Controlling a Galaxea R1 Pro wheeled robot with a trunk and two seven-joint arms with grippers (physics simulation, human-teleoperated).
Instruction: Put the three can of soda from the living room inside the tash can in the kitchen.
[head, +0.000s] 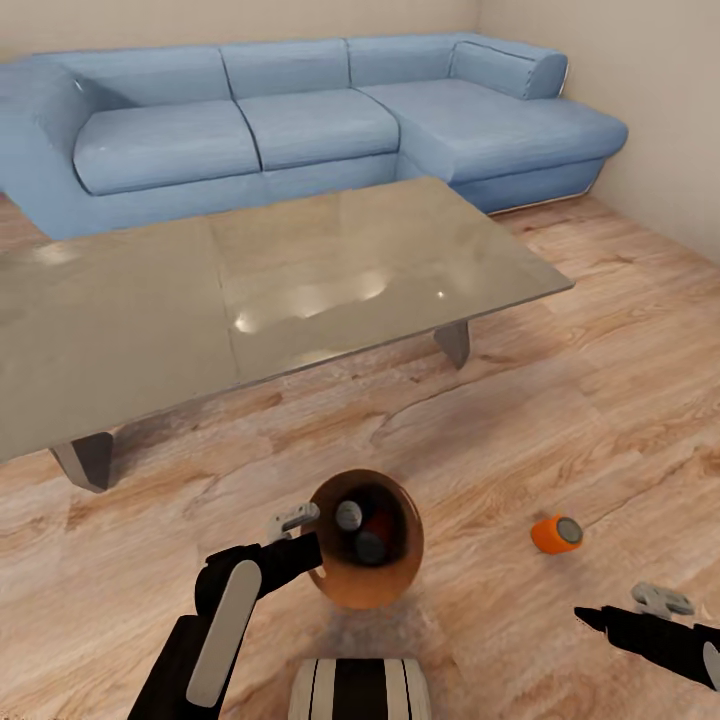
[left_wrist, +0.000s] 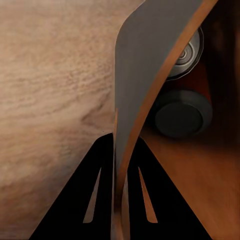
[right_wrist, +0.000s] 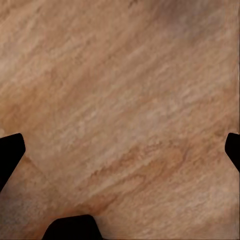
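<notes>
The left gripper (head: 318, 545) is clamped on the rim of the coppery-brown trash can (head: 395, 585), its fingers (left_wrist: 95, 192) astride the wall, holding the bin above the wood plank floor (head: 480, 440). Two soda cans (head: 360, 530) lie inside. A third orange soda can (head: 556, 533) lies on its side on the floor to the right. The right gripper (right_wrist: 120, 145) hangs over bare floor, jaws spread wide.

No legible text (or labels)
</notes>
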